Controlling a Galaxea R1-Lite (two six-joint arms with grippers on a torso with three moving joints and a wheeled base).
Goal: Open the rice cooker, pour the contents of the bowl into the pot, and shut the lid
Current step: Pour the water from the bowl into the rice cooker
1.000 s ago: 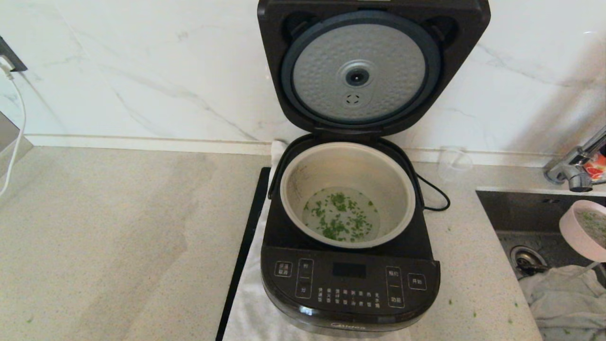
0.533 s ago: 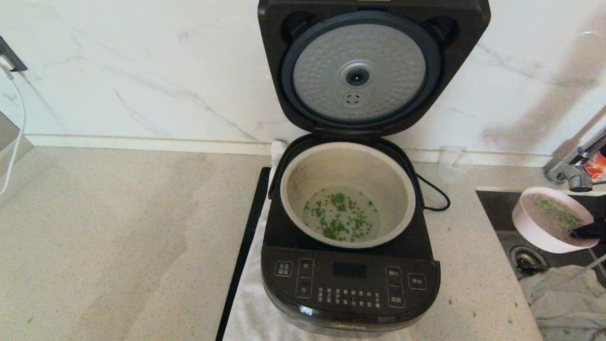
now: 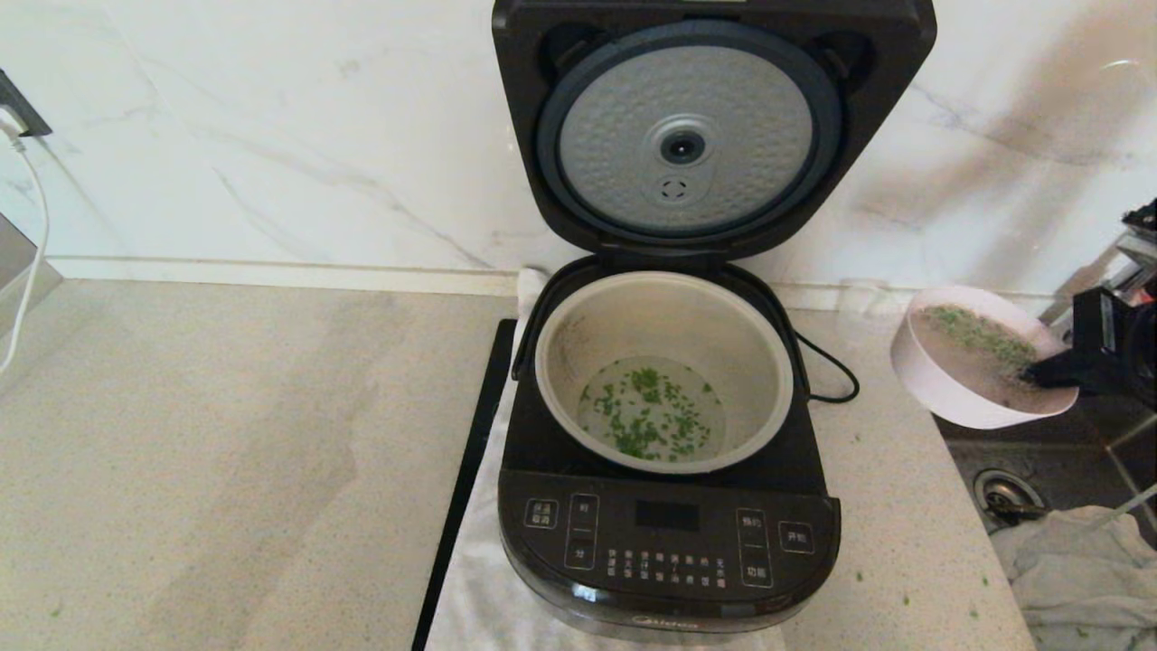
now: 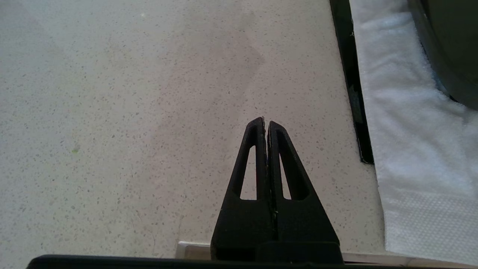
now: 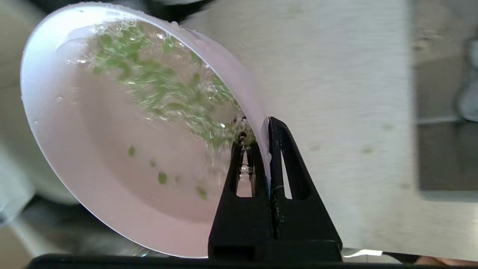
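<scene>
**Bowl carried in beside the open cooker**

Pale speckled counter (image 3: 226, 452) all across, with a white marble wall (image 3: 271, 136) behind. At far left, a white cable (image 3: 34, 235) hanging down the wall. Left gripper (image 4: 266, 125) parked well above the bare counter, fingers pressed together on nothing. Next, a thin black strip (image 3: 470, 470) and a white towel (image 3: 479, 588) under the rice cooker (image 3: 669, 542). Lid (image 3: 714, 127) standing straight up, silver disc facing out. Pot (image 3: 664, 371) inside, with some water and green bits at the bottom. A black cord (image 3: 827, 371) curling out on the cooker's right. Further right, the bowl (image 3: 949, 393) held in the air, tilted, beside the cooker near the sink's (image 3: 1039, 452) edge. Right gripper (image 5: 266, 129) pinched tight on the bowl's rim, one finger inside and one outside. Green bits (image 3: 981, 334) and water in the bowl, sloshing. A grey cloth (image 3: 1076, 570) lying in the sink.

Hard to see: right arm mostly cut off at the edge; tap now hidden behind it; cooker's front cut off at the bottom.

Different from a second ago: bowl then low at the far right edge, over the sink. Now higher and nearer the cooker. Cooker, lid and pot unmoved.
</scene>
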